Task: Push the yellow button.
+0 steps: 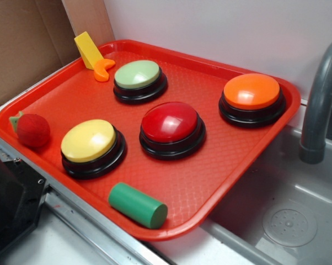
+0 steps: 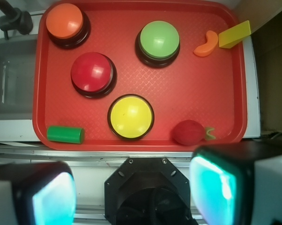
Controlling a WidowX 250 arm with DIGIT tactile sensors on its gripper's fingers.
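Yellow button sits on the red tray, near the tray's front edge in the exterior view, glossy yellow cap on black round base. Nothing touching it. In the wrist view it's low-center, just above the tray's near rim.

Red button is just beside it, twd the tray middle, small gap btwn the bases. Green cylinder lies on its side near the tray's front rim, close to the yellow button but apart. Red strawberry toy w/ green leaf end rests on the tray's edge on the other side, near but not touching.

Farther back: pale green button, orange button toward the sink side. Small orange curved piece and yellow wedge at the far corner, wedge leaning over the rim.

Gray sink and faucet next to tray.

Gripper only in wrist view, up above and off the tray's near side; fingers spread apart, holding nothing.
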